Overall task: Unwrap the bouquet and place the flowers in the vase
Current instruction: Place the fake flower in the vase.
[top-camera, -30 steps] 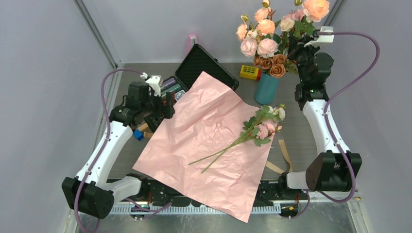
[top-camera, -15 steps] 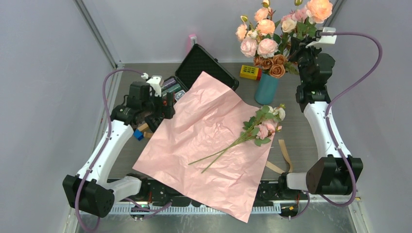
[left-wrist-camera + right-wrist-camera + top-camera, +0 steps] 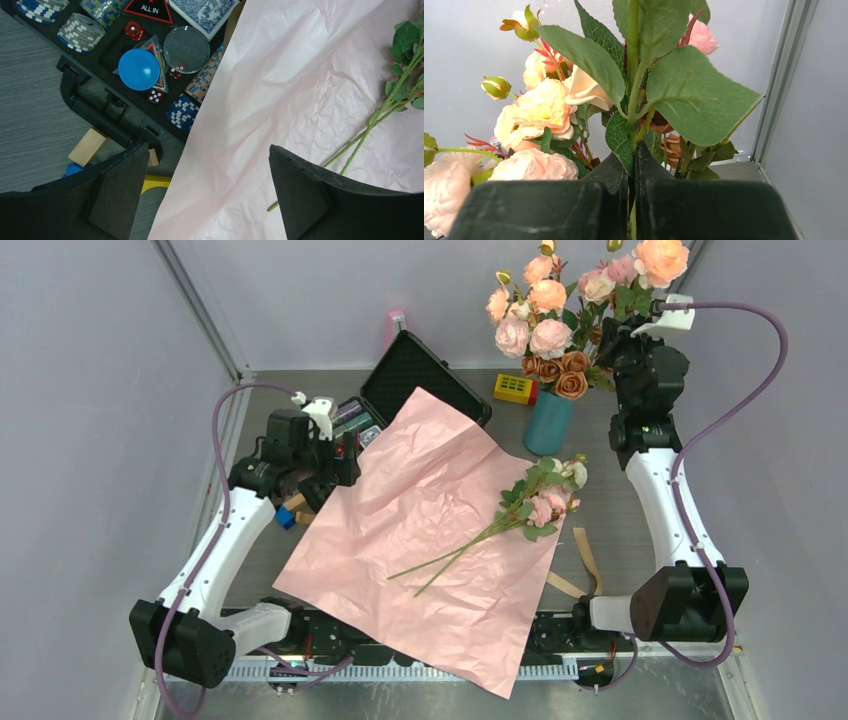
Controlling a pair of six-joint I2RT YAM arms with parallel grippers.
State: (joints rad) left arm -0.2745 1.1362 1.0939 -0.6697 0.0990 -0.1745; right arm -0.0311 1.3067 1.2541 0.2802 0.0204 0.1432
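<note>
On the grey table (image 3: pixel 35 90), between pale walls (image 3: pixel 90 390), flowers (image 3: pixel 540 500) on pink paper (image 3: pixel 430 500)

The flowers (image 3: pixel 538 500), small pink, peach and white roses with green leaves, lie flat on the spread-out pink paper (image 3: pixel 420 540). Their heads are at its right edge and the thin stems point near-left. The teal vase (image 3: pixel 548 425) stands upright just beyond the paper's far right edge, near the heads.
</note>
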